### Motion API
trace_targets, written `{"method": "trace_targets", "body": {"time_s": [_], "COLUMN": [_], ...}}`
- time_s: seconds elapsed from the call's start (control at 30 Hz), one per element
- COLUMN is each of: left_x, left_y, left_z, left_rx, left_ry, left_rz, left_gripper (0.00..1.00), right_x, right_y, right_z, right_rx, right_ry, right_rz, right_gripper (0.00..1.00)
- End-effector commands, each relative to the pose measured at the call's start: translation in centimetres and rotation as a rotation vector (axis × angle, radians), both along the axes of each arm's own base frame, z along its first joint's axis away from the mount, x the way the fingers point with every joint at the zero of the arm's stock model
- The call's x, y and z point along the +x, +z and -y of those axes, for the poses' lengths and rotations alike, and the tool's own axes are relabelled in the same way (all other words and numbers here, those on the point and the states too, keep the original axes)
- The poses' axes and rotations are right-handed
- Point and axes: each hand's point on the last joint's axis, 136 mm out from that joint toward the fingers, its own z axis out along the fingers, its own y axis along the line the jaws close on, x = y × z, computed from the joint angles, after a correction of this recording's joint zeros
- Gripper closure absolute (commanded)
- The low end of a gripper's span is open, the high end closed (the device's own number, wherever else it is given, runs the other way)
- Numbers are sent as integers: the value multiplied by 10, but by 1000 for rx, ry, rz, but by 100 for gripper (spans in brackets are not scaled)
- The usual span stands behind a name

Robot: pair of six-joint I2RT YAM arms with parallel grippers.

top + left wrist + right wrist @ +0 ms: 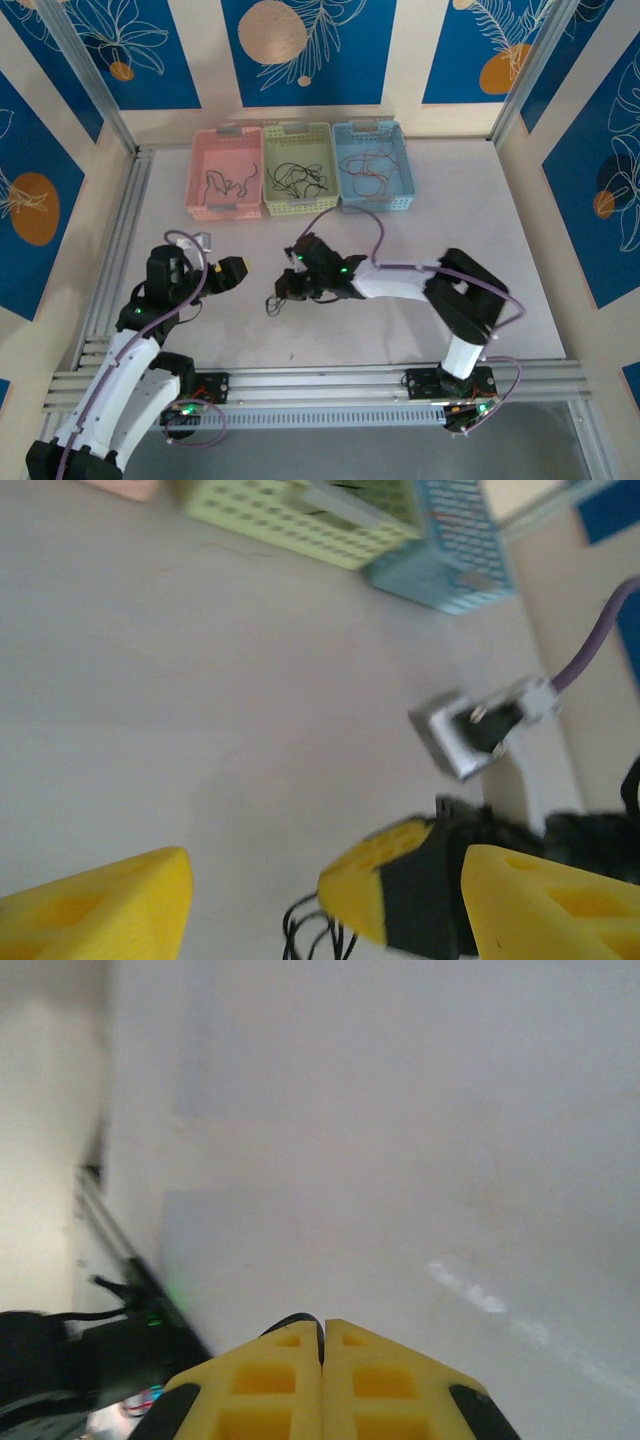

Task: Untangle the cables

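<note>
A small bunch of black cables (272,303) hangs from my right gripper (284,290) just above the middle of the table. In the right wrist view the right gripper (322,1326) is shut, with a black cable loop (296,1320) pinched at its tips. My left gripper (236,270) stands open a short way to the left of it. In the left wrist view the right gripper (352,898) and its dangling black cables (316,935) sit between my spread left fingers (110,905), apart from them. More cables lie in the baskets at the back.
Three baskets stand side by side at the far edge: pink (197,172) with black strands, green (270,200) with black strands, blue (404,165) with red-orange strands. Metal rails (320,378) run along the near and left table edges.
</note>
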Motion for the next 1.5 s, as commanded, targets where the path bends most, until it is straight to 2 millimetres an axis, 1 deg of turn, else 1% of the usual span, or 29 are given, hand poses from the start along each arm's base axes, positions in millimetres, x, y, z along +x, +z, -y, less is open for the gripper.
{"method": "trace_targets", "body": {"time_s": [0.0,0.1,0.23,0.3,0.37,0.43,0.6,0.67,0.73,0.87,1.07,1.17,1.27,1.4,1.47], "left_x": [-20,-33,-49,-55,-58,-59,-55,-52,-49,-48,-48,-46,-45,-46,-46], "left_y": [40,59,73,78,77,76,68,66,65,70,71,71,67,61,61], "left_z": [31,47,65,76,85,94,101,103,106,112,117,116,113,109,105], "left_rx": [-171,-235,-255,-259,-246,-221,-186,-186,-185,-205,-214,-210,-196,-183,-178], "left_ry": [-185,-283,-384,-429,-464,-492,-495,-493,-499,-519,-534,-519,-496,-477,-456], "left_rz": [87,125,164,187,191,194,191,194,192,213,214,217,208,205,208], "left_gripper": [28,28,29,29,30,33,43,44,48,57,75,88,100,100,100], "right_x": [14,15,11,6,3,0,-2,-6,-9,-11,-13,-14,-11,-4,-1], "right_y": [73,106,138,150,158,165,170,172,174,178,176,174,171,171,167], "right_z": [10,28,45,49,51,53,57,55,53,56,58,60,65,78,85], "right_rx": [198,287,372,407,428,448,471,495,509,513,512,507,495,490,472], "right_ry": [21,11,-3,-3,-4,0,-17,-3,6,5,4,-1,-23,-66,-88], "right_rz": [226,324,411,436,442,435,401,383,371,377,368,367,367,361,359], "right_gripper": [100,100,100,100,100,100,100,100,100,100,100,100,100,100,100]}}
